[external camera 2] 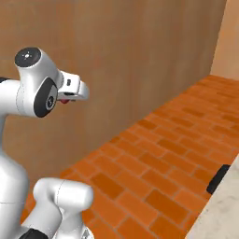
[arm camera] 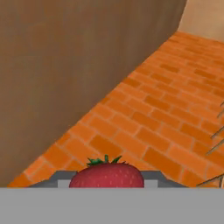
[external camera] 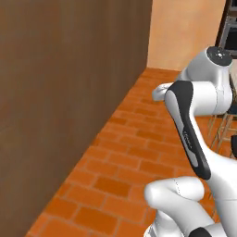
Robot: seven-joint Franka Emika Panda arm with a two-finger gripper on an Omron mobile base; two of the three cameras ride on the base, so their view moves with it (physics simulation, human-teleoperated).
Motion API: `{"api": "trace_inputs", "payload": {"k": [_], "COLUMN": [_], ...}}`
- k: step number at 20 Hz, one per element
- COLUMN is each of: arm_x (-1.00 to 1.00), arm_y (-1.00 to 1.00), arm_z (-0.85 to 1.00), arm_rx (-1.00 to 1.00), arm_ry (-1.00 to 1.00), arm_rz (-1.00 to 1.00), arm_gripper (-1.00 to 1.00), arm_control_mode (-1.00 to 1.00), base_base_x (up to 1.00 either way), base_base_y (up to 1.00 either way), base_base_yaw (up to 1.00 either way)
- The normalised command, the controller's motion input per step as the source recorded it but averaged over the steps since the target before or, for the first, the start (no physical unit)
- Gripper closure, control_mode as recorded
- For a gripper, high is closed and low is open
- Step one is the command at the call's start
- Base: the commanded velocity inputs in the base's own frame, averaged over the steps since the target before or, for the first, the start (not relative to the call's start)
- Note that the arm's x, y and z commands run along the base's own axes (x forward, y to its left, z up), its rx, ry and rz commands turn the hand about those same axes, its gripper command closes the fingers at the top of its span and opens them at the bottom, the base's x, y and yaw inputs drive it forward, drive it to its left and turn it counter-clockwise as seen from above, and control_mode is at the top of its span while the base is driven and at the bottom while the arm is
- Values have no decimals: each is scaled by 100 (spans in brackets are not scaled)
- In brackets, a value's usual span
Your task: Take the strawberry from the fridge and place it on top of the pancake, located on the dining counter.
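Observation:
The strawberry [arm camera: 107, 176], red with a green leafy cap, sits at the bottom of the hand view between the grey fingers [arm camera: 61, 178] of my gripper [arm camera: 107, 179], which is shut on it. From the right base view, the gripper [external camera 2: 70, 98] is held high in front of a brown wall, and a bit of the red strawberry [external camera 2: 66, 99] peeks out under the hand. A pale beige slab [external camera 2: 223, 212] at the lower right looks like the edge of the dining counter. The pancake and the fridge are out of view.
A tall brown wooden wall [external camera: 69, 92] runs along the left side. An orange brick floor [external camera: 134, 152] stretches ahead to a beige wall [external camera: 185, 32]. Thin wooden stool legs [external camera: 221, 129] stand to the right. A small dark piece [external camera 2: 218, 179] sits beside the pale slab.

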Motion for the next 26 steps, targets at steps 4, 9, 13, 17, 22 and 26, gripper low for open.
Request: {"api": "trace_inputs", "payload": {"k": [4,9,13,17,22,26], "arm_x": [0,0,0,0,0,0], "arm_y": [0,0,0,0,0,0], "arm_z": [0,0,0,0,0,0], "arm_rx": [0,0,0,0,0,0], "arm_ry": [0,0,0,0,0,0], "arm_rz": [0,0,0,0,0,0], "arm_gripper": [100,100,100,100,100,100], "arm_control_mode": [100,100,100,100,100,100], "base_base_x": [40,65,81,84,82,74], "base_base_y": [30,53,93,100,100,100], "base_base_yaw": [-89,-81,-62,-54,-49,-46]}}
